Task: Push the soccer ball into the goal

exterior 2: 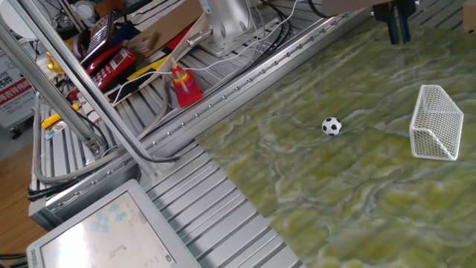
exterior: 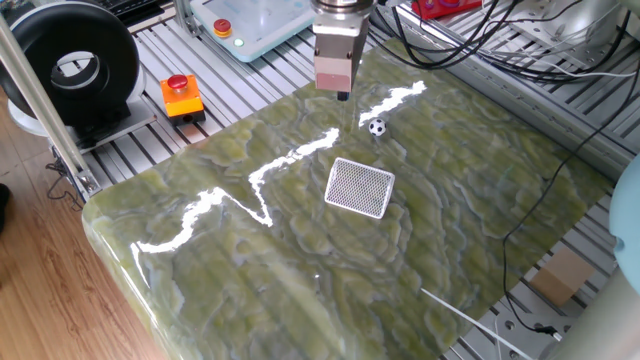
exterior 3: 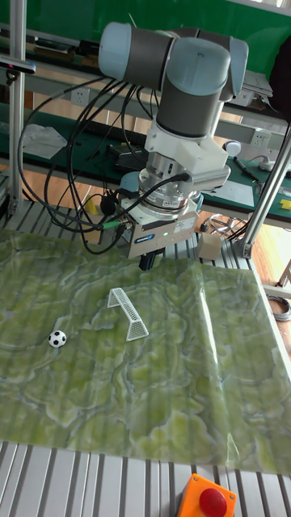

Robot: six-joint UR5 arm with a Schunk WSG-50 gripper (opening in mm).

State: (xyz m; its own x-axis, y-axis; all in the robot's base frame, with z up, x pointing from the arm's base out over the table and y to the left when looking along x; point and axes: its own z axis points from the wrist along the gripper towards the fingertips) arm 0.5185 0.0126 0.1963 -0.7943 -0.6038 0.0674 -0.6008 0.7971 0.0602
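Note:
The soccer ball [exterior: 376,127] [exterior 2: 332,126] [exterior 3: 56,339], tiny and white with black patches, rests on the green marbled tabletop. The goal [exterior: 360,187] [exterior 2: 435,123] [exterior 3: 128,311], a small white frame with a mesh face, stands a short way from it. My gripper [exterior: 341,94] [exterior 2: 399,36] [exterior 3: 150,262] hangs above the table's edge, off to one side of the ball and touching neither thing. Its dark fingers are shut together with nothing between them.
An orange box with a red button [exterior: 181,95] [exterior 3: 208,497] sits on the slatted frame beside the table. A black ring-shaped device [exterior: 70,65], a screen unit [exterior: 250,20], cables [exterior: 500,50] and a red bottle [exterior 2: 184,85] crowd the surroundings.

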